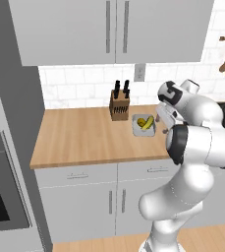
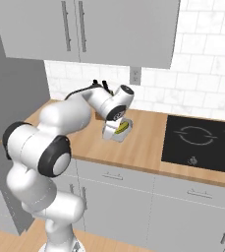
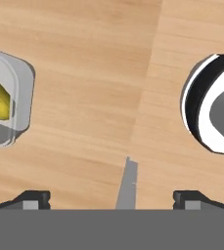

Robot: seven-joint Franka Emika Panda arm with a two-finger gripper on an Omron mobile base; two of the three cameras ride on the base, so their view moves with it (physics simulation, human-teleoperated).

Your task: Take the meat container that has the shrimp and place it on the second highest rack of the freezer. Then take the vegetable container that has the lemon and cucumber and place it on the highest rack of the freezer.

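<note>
While the left base view shows a knife block [image 1: 119, 106] behind the vegetable container [image 1: 143, 125], the right base view adds a black cooktop [image 2: 202, 142]. Pale shallow tray on the wooden counter [image 1: 84, 135], cucumber [image 1: 144, 123] lying diagonally inside. Gripper [image 3: 111, 197] hangs over bare wood beside it, jaws wide apart, holding nothing.

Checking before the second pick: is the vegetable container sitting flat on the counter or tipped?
Flat. The vegetable container rests level on the wooden counter beside the knife block, yellow produce inside.
</note>
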